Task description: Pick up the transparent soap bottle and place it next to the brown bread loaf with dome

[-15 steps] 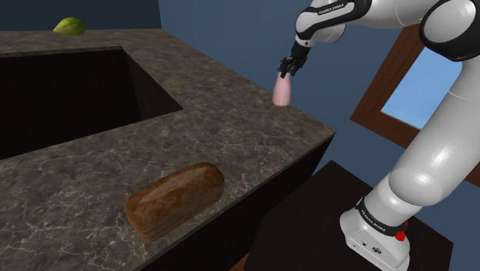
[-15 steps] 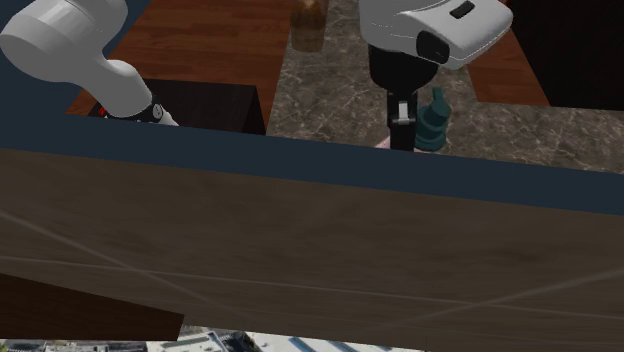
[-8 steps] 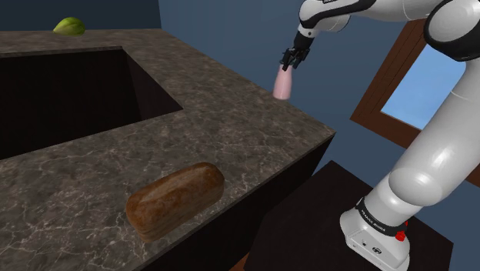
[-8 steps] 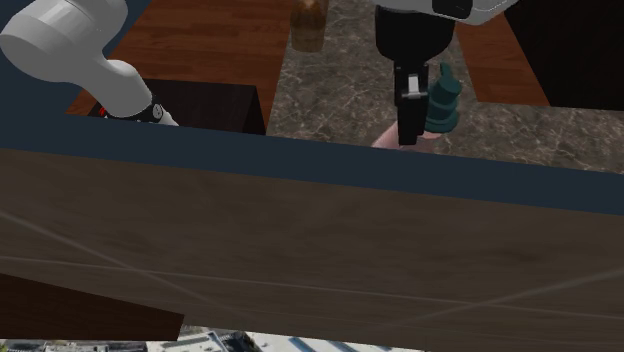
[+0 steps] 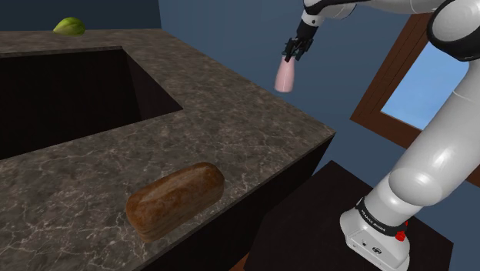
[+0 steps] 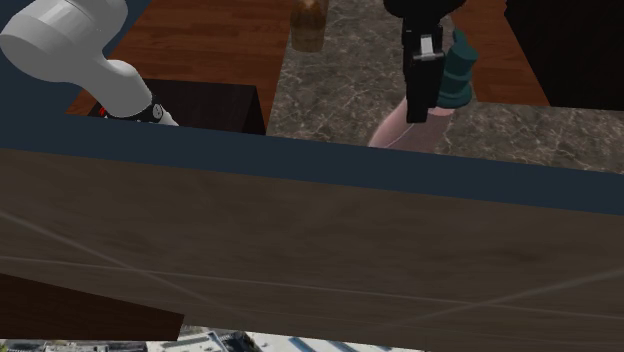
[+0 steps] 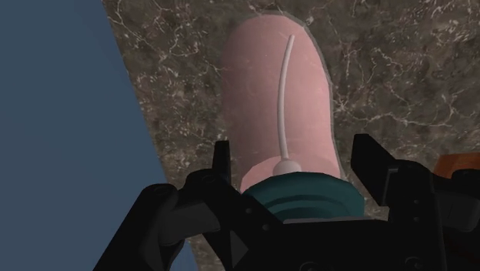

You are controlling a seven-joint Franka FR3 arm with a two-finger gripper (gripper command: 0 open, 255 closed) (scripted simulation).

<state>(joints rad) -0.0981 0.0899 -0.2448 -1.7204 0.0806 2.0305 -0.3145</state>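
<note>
The soap bottle (image 5: pixel 285 76) is pale pink and see-through with a dark teal pump cap (image 6: pixel 458 78). It hangs in the air above the far corner of the dark marble counter (image 5: pixel 231 131). My gripper (image 5: pixel 293 51) is shut on its cap from above. In the wrist view the bottle (image 7: pixel 278 108) points down toward the counter, and the black fingers (image 7: pixel 231 215) clasp the teal cap (image 7: pixel 304 202). The brown bread loaf (image 5: pixel 175 199) lies near the counter's front edge in the shoulder view, well away from the bottle.
A deep dark sink recess (image 5: pixel 69 92) takes up the counter's left part in the shoulder view. A green object (image 5: pixel 68 27) rests at the far back. A blue wall (image 6: pixel 300 165) and a wooden panel (image 6: pixel 300 260) cover the second exterior view's lower half.
The gripper has risen with the bottle in it. The bottle went from hanging above the counter to hanging a little higher, drifting slightly toward the shoulder view's right.
</note>
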